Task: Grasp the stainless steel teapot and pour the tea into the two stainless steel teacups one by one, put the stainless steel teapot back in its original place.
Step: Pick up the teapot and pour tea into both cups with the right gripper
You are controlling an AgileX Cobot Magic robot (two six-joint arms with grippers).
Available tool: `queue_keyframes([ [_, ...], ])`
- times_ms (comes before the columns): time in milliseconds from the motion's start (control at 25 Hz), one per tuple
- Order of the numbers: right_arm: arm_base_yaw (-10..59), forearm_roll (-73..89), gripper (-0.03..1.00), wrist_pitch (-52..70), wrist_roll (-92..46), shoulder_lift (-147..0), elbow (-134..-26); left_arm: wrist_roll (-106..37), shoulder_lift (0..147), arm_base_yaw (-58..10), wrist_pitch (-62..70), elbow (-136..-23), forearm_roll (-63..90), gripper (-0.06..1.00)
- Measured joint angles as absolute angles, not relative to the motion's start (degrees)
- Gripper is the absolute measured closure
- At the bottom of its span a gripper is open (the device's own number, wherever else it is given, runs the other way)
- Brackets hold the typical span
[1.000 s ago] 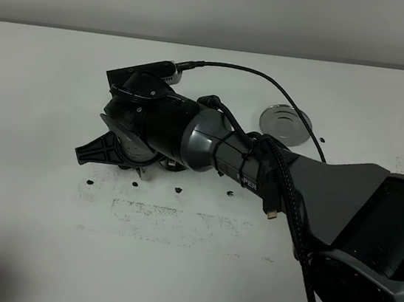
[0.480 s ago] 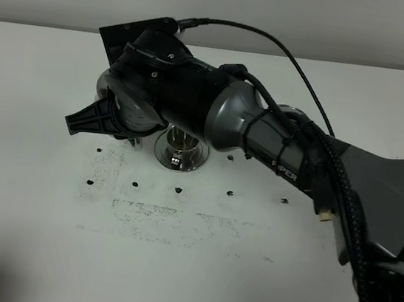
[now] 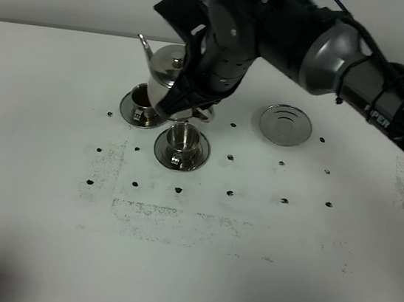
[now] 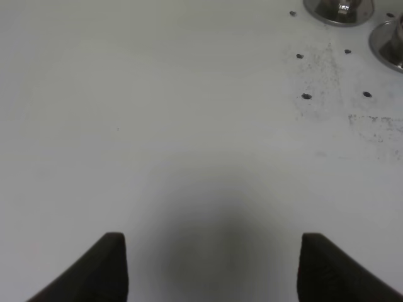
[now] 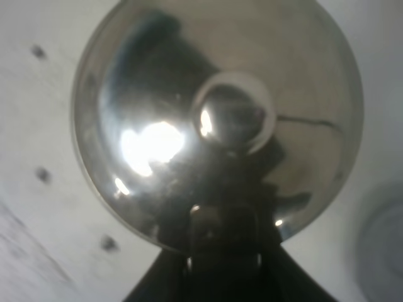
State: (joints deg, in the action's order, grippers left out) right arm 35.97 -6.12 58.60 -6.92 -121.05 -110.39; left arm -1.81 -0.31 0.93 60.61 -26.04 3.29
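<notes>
The right gripper (image 3: 190, 102) is pinched tight on the loop handle of the stainless steel teapot (image 3: 164, 79), carrying it clear of the white table (image 3: 30, 210). In the right wrist view the gripper (image 5: 223, 248) sits at the rim of the pot (image 5: 157, 94), with the lid's knob just beyond its fingertips. The thin spout points away from the gripper. The far teacup (image 3: 140, 104) stands below the pot, on the spout side, with dark tea (image 3: 141, 96) in it. The near teacup (image 3: 182, 144) stands just beneath the gripper, and it is empty. The flat steel disc (image 3: 286, 125) lies bare, well behind the gripper, beside the arm.

The left gripper (image 4: 214, 270) hangs above bare table, its 2 fingers (image 4: 113, 267) spread wide and holding nothing.
</notes>
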Motion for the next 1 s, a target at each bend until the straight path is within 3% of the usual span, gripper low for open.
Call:
queue_keyframes([
  [240, 28.4, -1.3, 0.77, 52.4, -17.9, -113.7, -96.8, -1.8, -0.3, 0.9, 60.6, -26.0, 3.3, 0.39],
  [440, 23.5, -1.0, 0.77, 45.3, -35.4, -110.0, -88.2, -1.8, -0.3, 0.9, 60.6, -26.0, 3.3, 0.39],
  [680, 22.6, -0.6, 0.77, 44.5, -64.2, -110.8, -87.8, -1.8, -0.3, 0.9, 60.6, -26.0, 3.3, 0.39],
  [1000, 22.6, -2.6, 0.77, 48.7, -74.4, -117.1, -95.1, -1.8, -0.3, 0.9, 60.6, -26.0, 3.3, 0.39],
])
